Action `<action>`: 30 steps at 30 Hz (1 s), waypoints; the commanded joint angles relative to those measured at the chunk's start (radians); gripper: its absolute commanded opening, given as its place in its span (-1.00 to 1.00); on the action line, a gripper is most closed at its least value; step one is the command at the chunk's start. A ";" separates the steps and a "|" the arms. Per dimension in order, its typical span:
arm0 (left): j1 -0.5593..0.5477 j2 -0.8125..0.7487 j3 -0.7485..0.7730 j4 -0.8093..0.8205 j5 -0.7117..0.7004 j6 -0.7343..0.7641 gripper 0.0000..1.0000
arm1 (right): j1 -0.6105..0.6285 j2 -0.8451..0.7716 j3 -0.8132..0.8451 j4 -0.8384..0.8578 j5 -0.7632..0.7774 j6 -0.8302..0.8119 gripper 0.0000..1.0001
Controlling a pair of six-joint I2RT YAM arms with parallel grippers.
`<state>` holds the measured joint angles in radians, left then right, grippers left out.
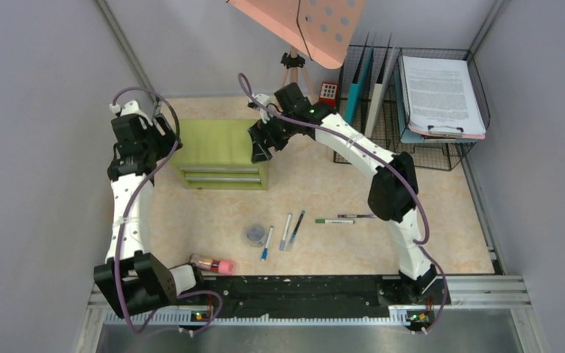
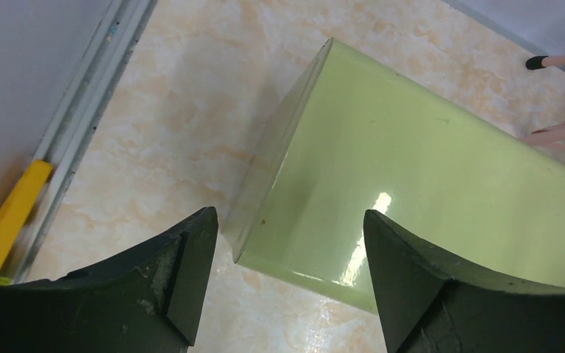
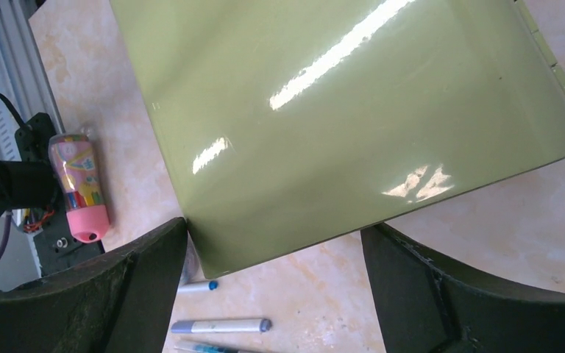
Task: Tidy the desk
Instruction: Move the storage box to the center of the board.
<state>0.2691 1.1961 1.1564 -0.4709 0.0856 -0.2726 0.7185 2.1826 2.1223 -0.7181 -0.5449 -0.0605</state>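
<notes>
Both arms reach far over the desk (image 1: 324,187), the pale top between the grey walls. The left gripper (image 2: 290,228) hangs with jaws spread above the cabinet's (image 1: 217,143) left end. The right gripper (image 3: 274,235), also spread, hovers over its right end. Both wrist views cut the cabinet off. The pens (image 1: 288,231) lie nearer, partly cropped in the right wrist view.

Lab mock-up of an office, grey walls (image 1: 37,110), desk (image 1: 324,190), wire paper tray (image 1: 441,156), pens (image 1: 286,231)
</notes>
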 commanded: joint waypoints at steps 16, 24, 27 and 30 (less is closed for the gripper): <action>0.024 0.071 -0.178 0.292 0.227 -0.142 0.65 | 0.012 0.053 0.125 -0.060 -0.040 0.007 0.73; 0.031 0.014 -0.220 0.262 0.223 -0.144 0.61 | 0.012 0.121 0.250 -0.078 -0.093 0.028 0.70; 0.036 -0.009 -0.247 0.260 0.205 -0.148 0.59 | 0.013 0.150 0.292 -0.079 -0.110 0.037 0.69; 0.038 -0.035 -0.273 0.263 0.183 -0.152 0.59 | 0.014 0.185 0.340 -0.079 -0.115 0.041 0.68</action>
<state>0.3061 1.2110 0.9169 -0.2024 0.2626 -0.3988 0.7113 2.3165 2.3680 -0.9234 -0.5854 -0.0227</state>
